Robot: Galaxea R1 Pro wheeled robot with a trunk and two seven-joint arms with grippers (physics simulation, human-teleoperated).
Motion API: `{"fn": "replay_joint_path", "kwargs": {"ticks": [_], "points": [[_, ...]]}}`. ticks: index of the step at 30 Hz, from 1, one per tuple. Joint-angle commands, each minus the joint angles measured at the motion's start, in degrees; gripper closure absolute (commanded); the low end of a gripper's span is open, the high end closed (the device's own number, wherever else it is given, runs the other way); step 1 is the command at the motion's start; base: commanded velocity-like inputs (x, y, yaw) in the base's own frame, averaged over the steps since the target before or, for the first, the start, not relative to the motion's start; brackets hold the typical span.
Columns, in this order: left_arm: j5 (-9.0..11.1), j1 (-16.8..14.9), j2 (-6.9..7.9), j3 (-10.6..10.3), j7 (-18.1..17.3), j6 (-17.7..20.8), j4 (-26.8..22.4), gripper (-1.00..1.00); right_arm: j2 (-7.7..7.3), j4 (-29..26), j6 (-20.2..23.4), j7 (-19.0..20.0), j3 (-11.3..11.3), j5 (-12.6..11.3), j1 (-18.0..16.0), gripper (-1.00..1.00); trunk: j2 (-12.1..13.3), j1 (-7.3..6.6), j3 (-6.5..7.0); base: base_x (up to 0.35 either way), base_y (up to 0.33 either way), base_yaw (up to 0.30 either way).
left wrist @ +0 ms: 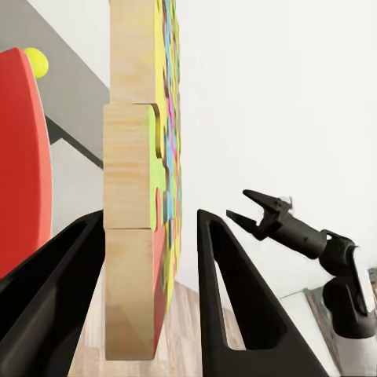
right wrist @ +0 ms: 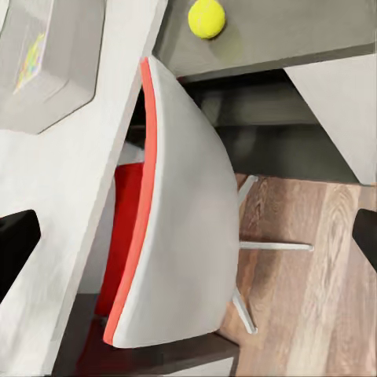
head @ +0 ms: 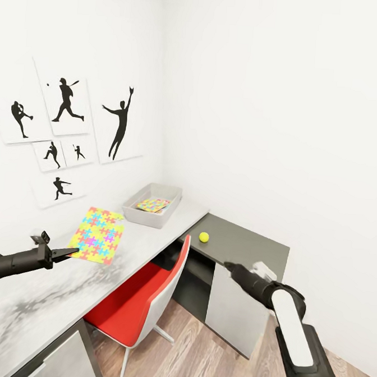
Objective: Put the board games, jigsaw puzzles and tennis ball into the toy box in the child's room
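My left gripper [head: 72, 252] is shut on the edge of a multicoloured jigsaw puzzle [head: 98, 234], held tilted above the pale table [head: 46, 296]. In the left wrist view the puzzle [left wrist: 137, 236] stands edge-on between the fingers [left wrist: 228, 290]. Further along the table is the grey toy box [head: 132, 211], with a second jigsaw puzzle [head: 153, 204] lying inside. The tennis ball [head: 204, 237] rests on the lower dark section. My right gripper [head: 228, 266] hovers open off the table's edge, short of the ball [right wrist: 206, 17]. The board games and the bed are out of view.
A red and white chair [head: 147, 298] is tucked under the table between my arms, its back close below my right gripper. Baseball silhouette pictures [head: 63, 129] hang on the white wall behind the table. Wood floor [head: 210, 359] lies below.
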Motion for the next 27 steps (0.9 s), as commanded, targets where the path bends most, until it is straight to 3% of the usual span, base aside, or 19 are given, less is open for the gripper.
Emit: {"fn": "replay_joint_path", "kwargs": {"ticks": [1,4,7,19,27], "points": [[0.09,-0.06,0.04,-0.16,-0.24,0.61,0.0,1.0,0.08,-0.08,1.76,-1.13,-0.34,-0.61,-2.76,-1.0,-0.14,0.04,-0.15,0.0,0.0,0.0],[0.13,-0.06,0.06,-0.19,-0.24,0.61,0.0,1.0,0.26,0.09,6.2,-1.89,-0.74,-0.65,-8.98,-1.0,-0.14,0.04,-0.15,0.0,0.0,0.0],[0.1,-0.06,0.01,-0.16,-0.24,0.56,0.0,1.0,0.31,-0.48,8.1,-2.28,-0.85,-0.63,-11.06,-1.0,-0.14,0.04,-0.15,0.0,0.0,0.0],[0.58,-0.06,-0.1,0.98,-0.24,0.66,-0.39,1.0,0.46,-1.19,8.88,-2.45,-0.81,-0.58,-12.0,-1.0,-0.14,0.04,-0.15,0.074,-0.036,0.0],[0.58,-0.06,-0.2,0.74,-0.24,1.94,-5.37,1.0,0.48,-1.22,8.8,-2.43,-0.83,-0.64,-12.16,-1.0,-0.14,0.04,-0.16,0.15,-0.06,0.014]]}}
